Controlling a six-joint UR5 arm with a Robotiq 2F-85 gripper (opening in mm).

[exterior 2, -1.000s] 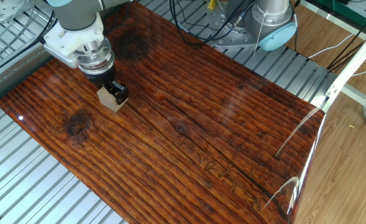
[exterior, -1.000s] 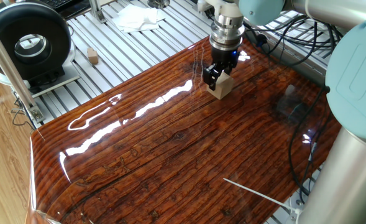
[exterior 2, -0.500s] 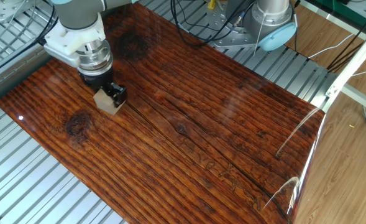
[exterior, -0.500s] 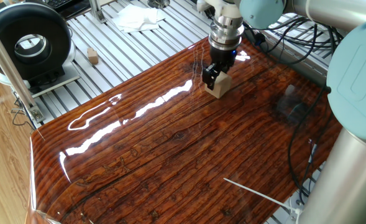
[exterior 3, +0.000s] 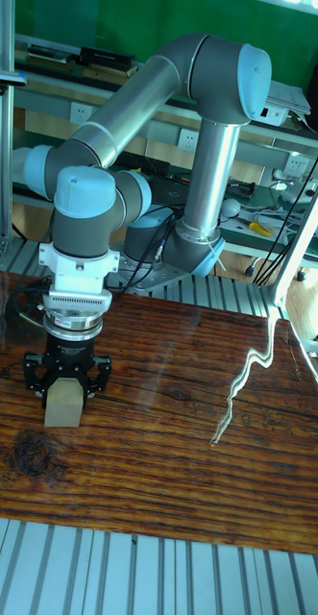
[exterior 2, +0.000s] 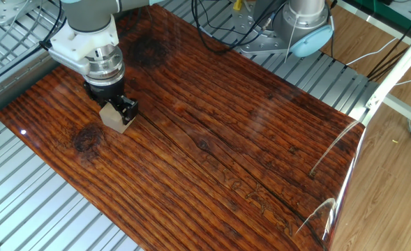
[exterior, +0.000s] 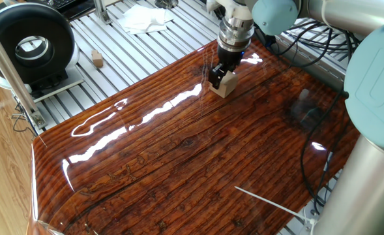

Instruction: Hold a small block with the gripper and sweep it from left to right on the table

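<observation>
The small block (exterior: 225,84) (exterior 2: 114,117) (exterior 3: 64,403) is a pale beige wooden cube resting on the glossy reddish-brown table (exterior: 198,163) (exterior 2: 219,139) (exterior 3: 168,452). My black gripper (exterior: 220,78) (exterior 2: 116,111) (exterior 3: 66,384) points straight down and is shut on the small block, one finger on each side. In the tall fixed view the block sits near the table's left end. A silver wrist stands above the fingers.
A ribbed aluminium slat frame (exterior: 133,52) surrounds the board. On it lie a tinier brownish block (exterior: 98,59), a white cloth (exterior: 145,18) and a black round device (exterior: 29,42). Cables (exterior 2: 226,28) and the arm's base (exterior 2: 303,28) stand past the far edge.
The gripper has slid the small block along the table, up-left in one fixed view and left in the other. The grip has stayed shut.
</observation>
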